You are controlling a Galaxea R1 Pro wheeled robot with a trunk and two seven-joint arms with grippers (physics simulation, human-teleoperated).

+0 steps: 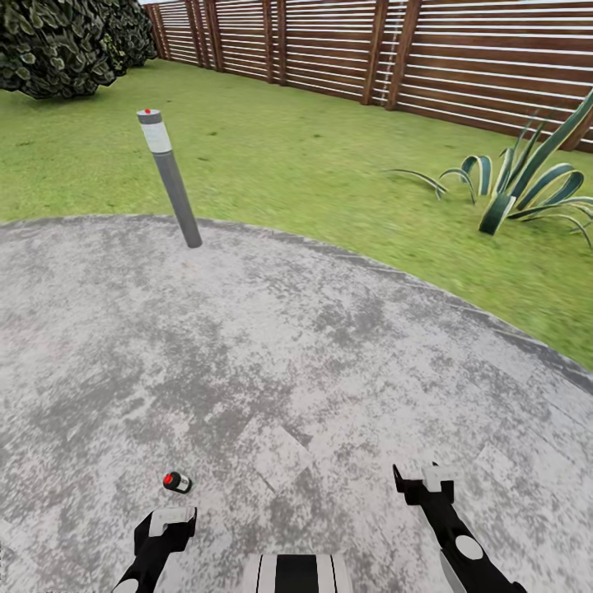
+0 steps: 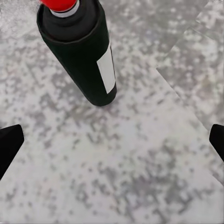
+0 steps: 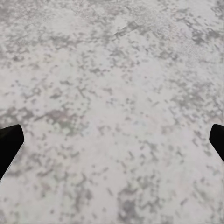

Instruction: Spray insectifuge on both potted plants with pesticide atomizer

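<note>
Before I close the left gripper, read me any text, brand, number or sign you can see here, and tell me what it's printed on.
No readable text in any view.
White label on the dark spray bottle with the red top: blank in the left wrist view, no print visible.
Pale band on the grey post with the red-dotted top: no marking legible.
Slatted brown wooden fence, round grey paved patch: no signs.

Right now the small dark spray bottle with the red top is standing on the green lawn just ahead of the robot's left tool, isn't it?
Not quite. The small dark spray bottle with the red top stands on the round grey paved patch, not on the green lawn. The head view shows it. It is indeed just ahead of the left tool, which is open and not touching it.
</note>
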